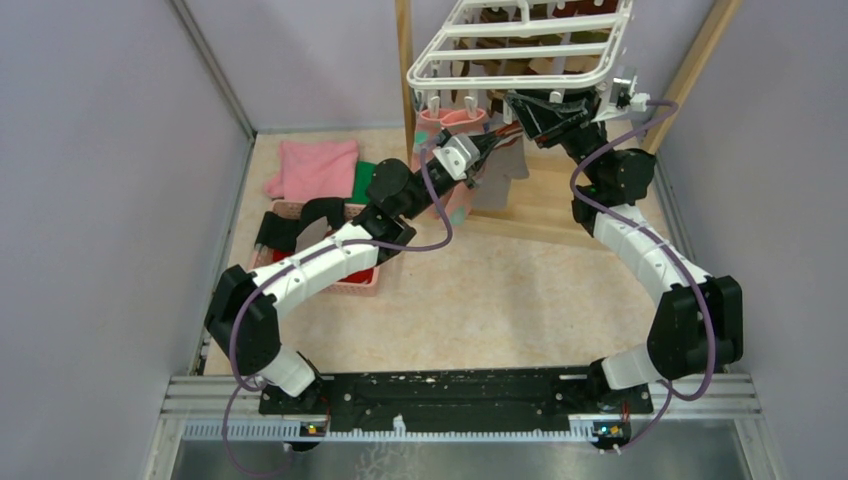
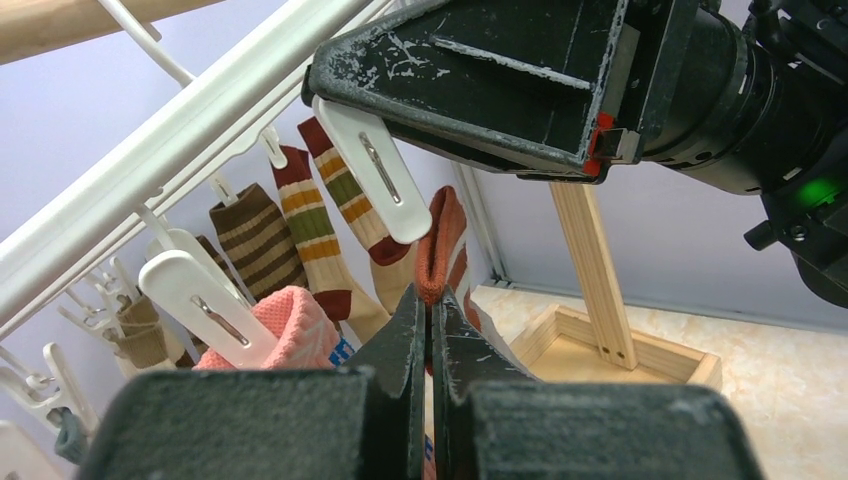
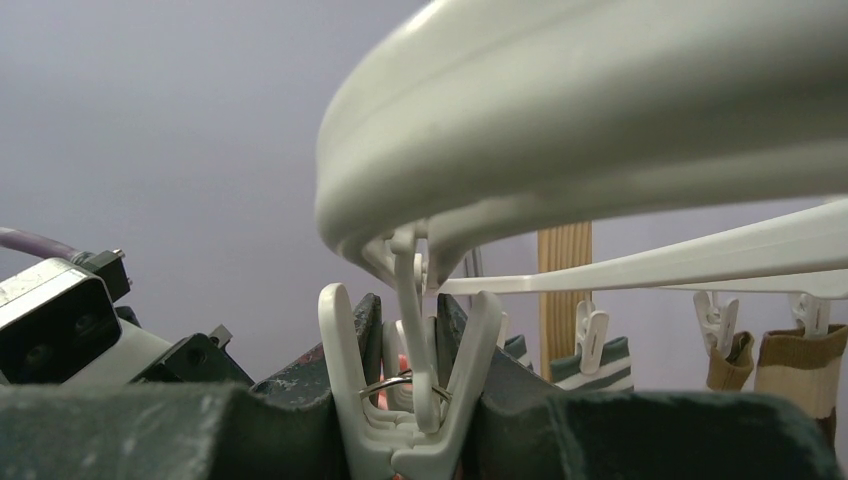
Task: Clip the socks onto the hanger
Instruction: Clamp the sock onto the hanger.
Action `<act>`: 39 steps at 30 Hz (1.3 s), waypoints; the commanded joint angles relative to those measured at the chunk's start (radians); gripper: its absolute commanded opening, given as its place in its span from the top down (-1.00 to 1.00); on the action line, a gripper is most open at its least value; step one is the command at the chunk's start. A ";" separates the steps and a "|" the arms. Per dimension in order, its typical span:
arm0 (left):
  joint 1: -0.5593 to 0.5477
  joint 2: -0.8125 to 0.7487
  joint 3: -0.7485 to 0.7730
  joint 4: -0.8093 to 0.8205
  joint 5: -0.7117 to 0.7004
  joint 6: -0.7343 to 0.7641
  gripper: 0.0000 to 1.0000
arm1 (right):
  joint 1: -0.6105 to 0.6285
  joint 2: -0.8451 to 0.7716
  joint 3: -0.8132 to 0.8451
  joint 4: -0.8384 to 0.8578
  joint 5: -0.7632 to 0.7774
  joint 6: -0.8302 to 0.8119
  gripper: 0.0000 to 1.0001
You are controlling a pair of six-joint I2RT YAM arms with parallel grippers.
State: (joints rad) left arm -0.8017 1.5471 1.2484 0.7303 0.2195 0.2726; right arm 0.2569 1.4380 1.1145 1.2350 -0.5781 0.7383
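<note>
Between left jaws, half-hidden sock (image 2: 441, 245)

Several striped socks (image 2: 310, 225) hang clipped under the white grid hanger (image 3: 600, 100), a pink sock (image 2: 290, 320) beside them.

The bench (image 1: 500, 290) is pale, speckled beige. In its far left corner lies a folded pink cloth (image 1: 315, 168), with a green cloth (image 1: 363, 178) touching its right edge. Nearer sits a pink basket (image 1: 350, 284). A wooden frame base (image 1: 545, 205) rests far right.
</note>
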 commanded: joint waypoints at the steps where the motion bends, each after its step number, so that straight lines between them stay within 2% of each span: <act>1: 0.005 -0.007 0.047 0.027 0.000 -0.025 1.00 | -0.010 0.000 0.041 0.044 -0.024 0.017 0.99; 12: 0.005 -0.004 0.077 -0.027 -0.049 -0.043 1.00 | -0.012 0.004 0.042 0.056 -0.034 0.027 0.98; 21: 0.005 -0.028 0.048 0.011 0.020 -0.062 1.00 | -0.016 0.010 0.044 0.056 -0.034 0.027 0.98; 39: 0.019 -0.052 0.057 -0.008 -0.026 -0.143 1.00 | -0.025 0.010 0.043 0.063 -0.045 0.033 0.98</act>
State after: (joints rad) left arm -0.7914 1.5463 1.2816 0.6865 0.2073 0.1661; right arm 0.2432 1.4429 1.1149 1.2655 -0.6037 0.7601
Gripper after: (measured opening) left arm 0.014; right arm 0.228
